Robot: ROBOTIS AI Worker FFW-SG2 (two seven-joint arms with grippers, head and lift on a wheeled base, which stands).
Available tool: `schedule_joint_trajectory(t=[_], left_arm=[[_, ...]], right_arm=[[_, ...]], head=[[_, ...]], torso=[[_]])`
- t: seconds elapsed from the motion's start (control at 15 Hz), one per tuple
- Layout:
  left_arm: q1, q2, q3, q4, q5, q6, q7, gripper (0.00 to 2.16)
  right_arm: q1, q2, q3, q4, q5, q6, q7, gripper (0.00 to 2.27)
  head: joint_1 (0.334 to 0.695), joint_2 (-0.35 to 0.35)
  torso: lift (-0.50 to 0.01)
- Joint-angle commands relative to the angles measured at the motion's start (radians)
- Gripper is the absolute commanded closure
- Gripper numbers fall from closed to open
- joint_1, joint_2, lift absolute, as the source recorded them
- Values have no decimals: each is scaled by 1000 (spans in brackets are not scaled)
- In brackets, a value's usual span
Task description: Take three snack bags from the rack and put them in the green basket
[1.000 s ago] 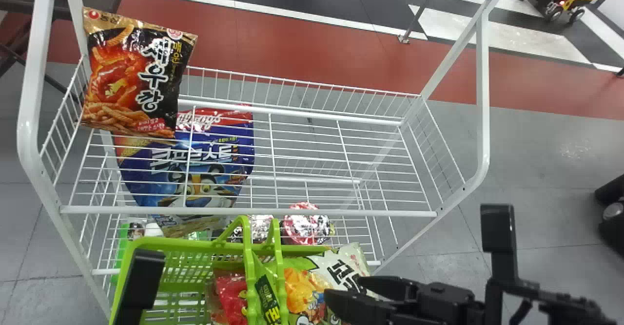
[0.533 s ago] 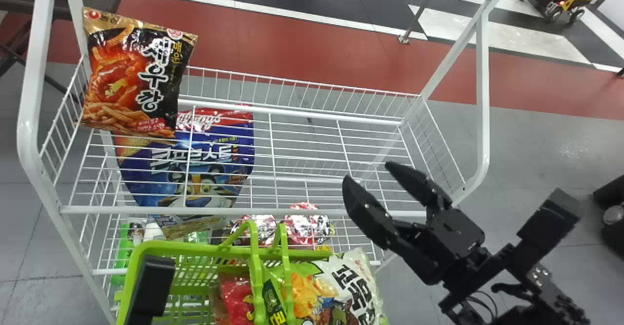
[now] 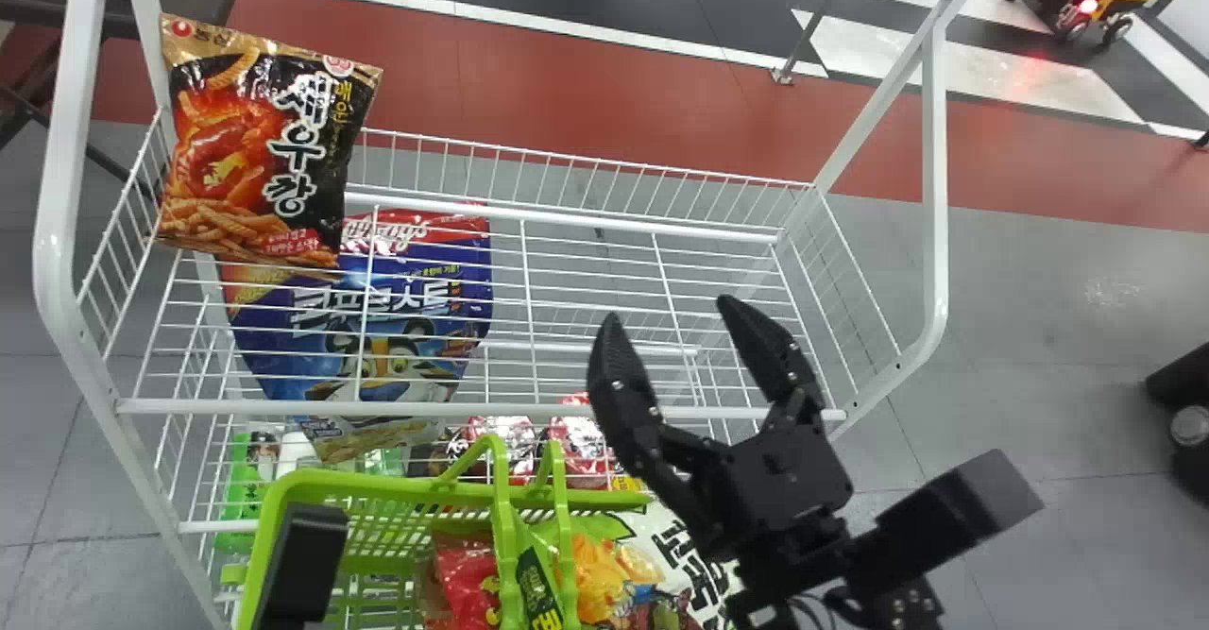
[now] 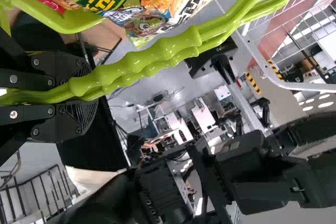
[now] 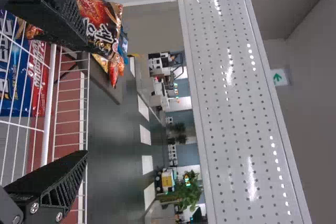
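Grey floor [image 3: 1048,328] lies beyond green basket [image 3: 378,485] (cut off below).

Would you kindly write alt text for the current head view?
The robot's right gripper hangs open at a white wire rack. An orange-and-black snack bag is at upper left, a blue bag on the shelf below; snack bags lie in the near green basket.
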Motion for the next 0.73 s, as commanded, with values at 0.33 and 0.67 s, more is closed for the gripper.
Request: schedule_joint_trajectory(t=[0.33, 0.67], left_arm=[[14, 1, 16, -6, 4, -16, -3, 1632], [11, 2, 17, -7, 4, -16, 1, 1632]], right_arm=[[-12, -14, 25, -55, 21, 193, -25, 66], [-32, -14, 27, -55, 21, 239, -25, 63]], head=[[695, -350], [695, -350]], torso=[[-11], [-11]])
